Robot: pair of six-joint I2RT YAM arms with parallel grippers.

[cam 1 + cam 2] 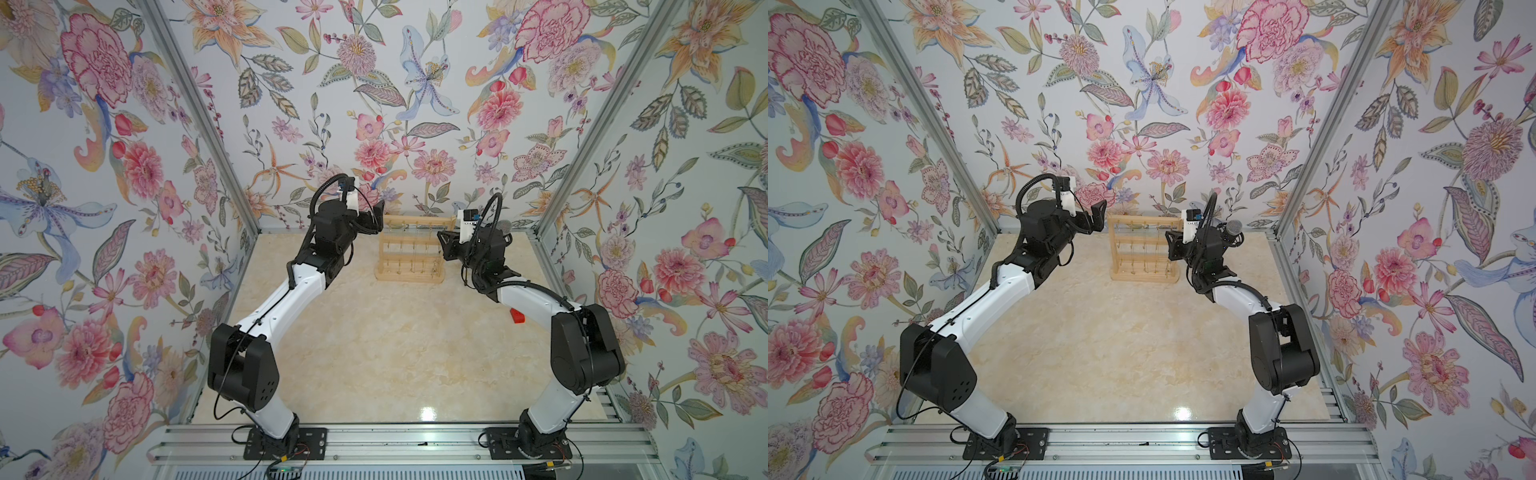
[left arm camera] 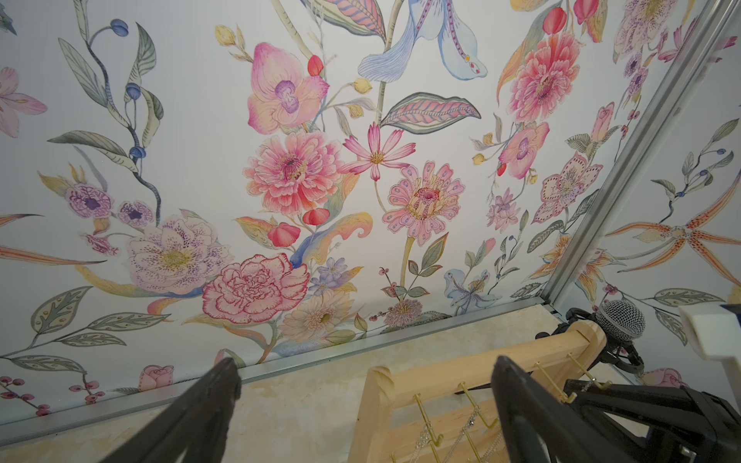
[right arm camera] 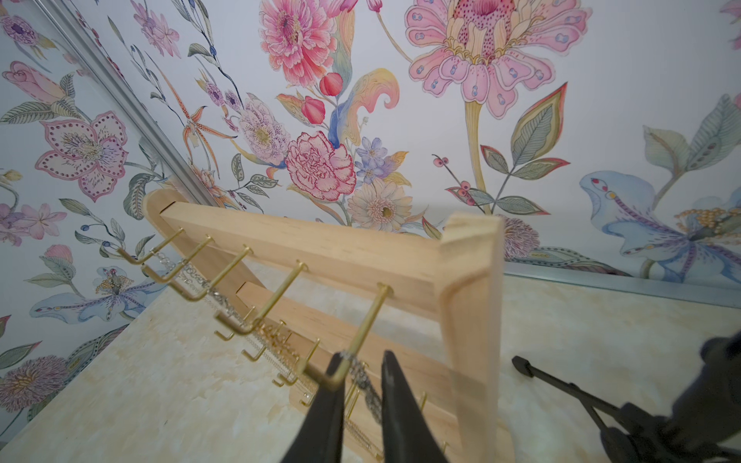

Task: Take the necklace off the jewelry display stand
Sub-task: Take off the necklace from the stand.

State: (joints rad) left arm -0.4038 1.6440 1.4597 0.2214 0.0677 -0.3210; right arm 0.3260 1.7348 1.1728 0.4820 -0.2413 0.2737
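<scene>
Flowered wallpaper covers the walls around a pale marbled bench (image 1: 374,353). Near the bench's far edge stands the jewelry display stand (image 1: 409,249), upright, with thin chains hanging from its brass hooks. The right hand (image 3: 362,354) is at the top bar's end hook (image 3: 363,332), beside the right post. Its fingers stand narrowly apart with the dark necklace (image 3: 371,397) hanging between them; whether they pinch it I cannot tell. The left hand (image 2: 365,360) hovers spread wide by the stand's other upper corner, holding nothing. A black microphone (image 2: 619,320) sits near the back corner.
</scene>
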